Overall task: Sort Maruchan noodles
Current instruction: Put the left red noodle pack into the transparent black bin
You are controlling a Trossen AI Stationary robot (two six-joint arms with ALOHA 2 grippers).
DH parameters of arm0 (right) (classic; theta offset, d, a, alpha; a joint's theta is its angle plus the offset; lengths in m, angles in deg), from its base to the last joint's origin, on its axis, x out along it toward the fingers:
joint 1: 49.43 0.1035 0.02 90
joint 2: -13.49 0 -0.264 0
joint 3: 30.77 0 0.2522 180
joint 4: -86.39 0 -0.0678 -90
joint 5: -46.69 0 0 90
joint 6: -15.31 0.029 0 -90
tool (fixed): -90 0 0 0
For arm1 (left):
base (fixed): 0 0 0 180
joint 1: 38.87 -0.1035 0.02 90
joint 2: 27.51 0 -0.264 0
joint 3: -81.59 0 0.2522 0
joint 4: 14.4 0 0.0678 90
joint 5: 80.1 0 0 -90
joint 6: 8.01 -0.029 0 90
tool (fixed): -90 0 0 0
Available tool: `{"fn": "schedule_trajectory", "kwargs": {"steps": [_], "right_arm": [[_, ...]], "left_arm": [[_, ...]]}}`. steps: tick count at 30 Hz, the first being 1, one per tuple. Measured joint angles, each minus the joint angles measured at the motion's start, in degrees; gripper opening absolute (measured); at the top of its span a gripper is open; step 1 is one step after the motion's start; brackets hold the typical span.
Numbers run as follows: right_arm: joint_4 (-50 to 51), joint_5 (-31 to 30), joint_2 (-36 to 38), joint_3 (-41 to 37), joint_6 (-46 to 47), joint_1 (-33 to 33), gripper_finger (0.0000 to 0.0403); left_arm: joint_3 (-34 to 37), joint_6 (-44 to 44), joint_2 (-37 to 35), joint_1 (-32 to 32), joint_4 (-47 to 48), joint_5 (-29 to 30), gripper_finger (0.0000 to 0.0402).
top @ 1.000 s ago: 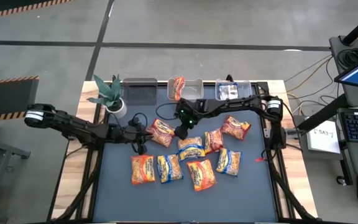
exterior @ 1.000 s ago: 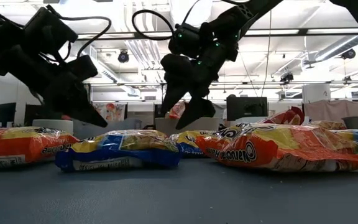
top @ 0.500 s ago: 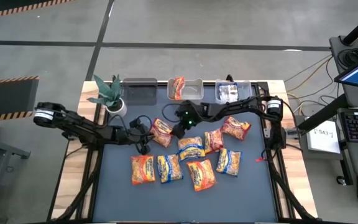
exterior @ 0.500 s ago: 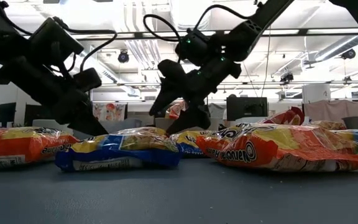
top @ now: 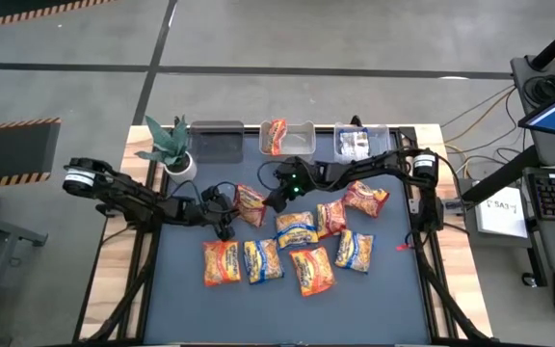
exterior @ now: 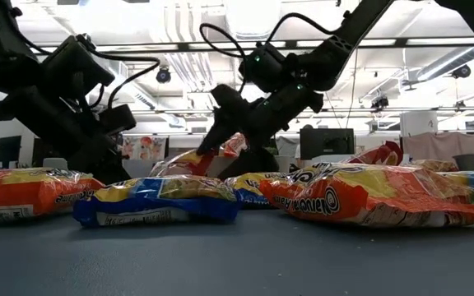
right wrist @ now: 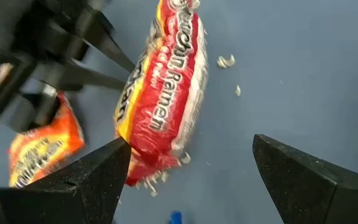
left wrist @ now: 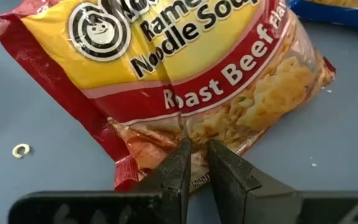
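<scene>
Left gripper (left wrist: 196, 163) shut and pressed down on the edge of a red packet (top: 250, 200), tipping the far side up off the mat (top: 186, 289). Right gripper (top: 276, 198) just beside the same packet, fingers (right wrist: 297, 174) wide apart, holding nothing, maybe not touching it. More packets (top: 297, 253) lying flat in a bunch near the middle. One packet (top: 276, 133) already in the middle bin (top: 303, 141) at the back.

On the table (exterior: 220, 255), an orange noodle packet (exterior: 23, 193) lies at nine o'clock, a blue-and-yellow packet (exterior: 159, 200) beside it, another orange packet (exterior: 377, 197) at three. Behind, the left pincer (exterior: 126, 168) and the right pincer (exterior: 229, 152) flank a tilted red packet (exterior: 189, 162).
</scene>
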Motion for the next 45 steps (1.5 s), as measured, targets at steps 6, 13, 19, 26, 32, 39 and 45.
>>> {"fn": "schedule_trajectory", "kwargs": {"steps": [6, 13, 19, 26, 32, 39, 45], "right_arm": [[-2.28, 0.35, 0.00, -0.17, -0.85, 0.13, 0.0325], [-6.60, 0.08, -0.70, 0.22, -1.56, 0.76, 0.0325], [-13.19, 1.54, -4.92, 0.16, -0.68, 1.27, 0.0325], [-19.12, 2.96, -7.52, 0.22, -0.90, 1.51, 0.0307], [-20.36, 2.85, -7.52, 0.25, -2.25, 1.64, 0.0255], [-20.22, 0.45, -7.52, 0.16, -2.36, 1.62, 0.0167], [-20.16, 0.03, -7.52, 0.16, -2.66, 1.62, 0.0129]], "left_arm": [[0.02, -0.46, -0.32, -0.10, -0.36, -0.44, 0.0040], [0.08, -0.50, -0.24, -0.08, -0.97, -0.38, 0.0040], [0.03, -0.50, -0.29, -0.03, -1.17, -0.27, 0.0040], [0.04, -0.52, -0.37, -0.05, -1.50, -0.27, 0.0040], [0.04, -0.54, -0.42, -0.03, -1.79, -0.23, 0.0040], [0.04, -0.55, -0.48, -0.03, -2.56, -0.30, 0.0040], [0.08, -0.57, -1.80, -0.03, -2.79, -0.86, 0.0040]]}}
